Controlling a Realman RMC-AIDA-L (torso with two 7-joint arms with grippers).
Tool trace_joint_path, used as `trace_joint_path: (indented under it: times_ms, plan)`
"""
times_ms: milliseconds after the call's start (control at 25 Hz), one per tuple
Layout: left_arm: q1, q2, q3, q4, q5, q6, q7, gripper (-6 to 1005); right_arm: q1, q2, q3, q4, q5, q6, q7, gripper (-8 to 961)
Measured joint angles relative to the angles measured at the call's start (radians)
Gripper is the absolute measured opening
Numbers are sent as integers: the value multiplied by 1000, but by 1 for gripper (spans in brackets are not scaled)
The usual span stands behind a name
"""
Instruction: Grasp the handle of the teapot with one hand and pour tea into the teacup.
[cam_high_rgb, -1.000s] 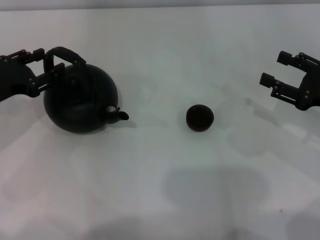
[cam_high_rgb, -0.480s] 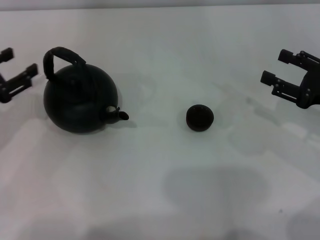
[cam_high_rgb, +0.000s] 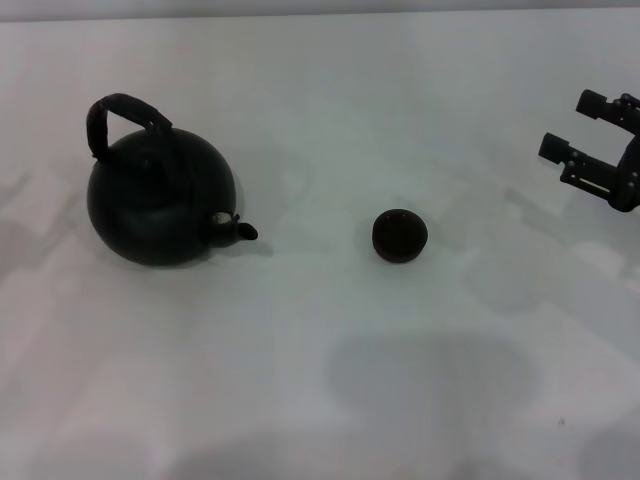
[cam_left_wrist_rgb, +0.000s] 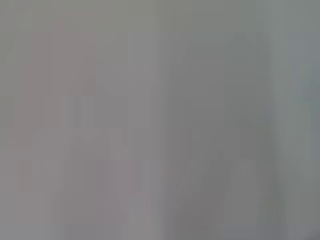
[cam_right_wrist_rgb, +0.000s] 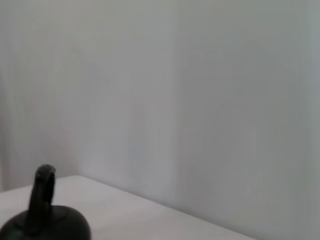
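The round matte black teapot (cam_high_rgb: 160, 205) stands upright on the white table at the left, its spout (cam_high_rgb: 240, 230) pointing right toward the teacup. Its arched handle (cam_high_rgb: 120, 115) stands free above the lid, with nothing holding it. The small dark teacup (cam_high_rgb: 400, 235) sits to the right of the pot, near the middle of the table. My right gripper (cam_high_rgb: 578, 135) is open and empty at the far right edge, well away from the cup. My left gripper is out of view. The right wrist view shows the teapot (cam_right_wrist_rgb: 45, 225) and its handle (cam_right_wrist_rgb: 42, 192) far off.
The white table (cam_high_rgb: 320, 380) has nothing else on it. A pale wall shows behind the table in the right wrist view. The left wrist view shows only a plain grey surface.
My left gripper has let go of the teapot handle and drawn back to the left, out of view. My right gripper has moved a little right and up. The teapot and cup have not moved.
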Motion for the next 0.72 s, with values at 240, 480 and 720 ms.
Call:
trace_joint_path:
  times_ms: [240, 480, 720]
  plan:
    - [-14, 1, -154, -269, -132, 134, 178, 687, -4, 4, 23, -96, 112, -12, -159, 765]
    - [-18, -2, -306, -400, -139, 170, 205, 687, -4, 8, 17, -247, 389, -10, -353, 765]
    - [-39, -3, -341, -485, -176, 171, 281, 687, 2, 10, 19, -308, 511, -40, -426, 765]
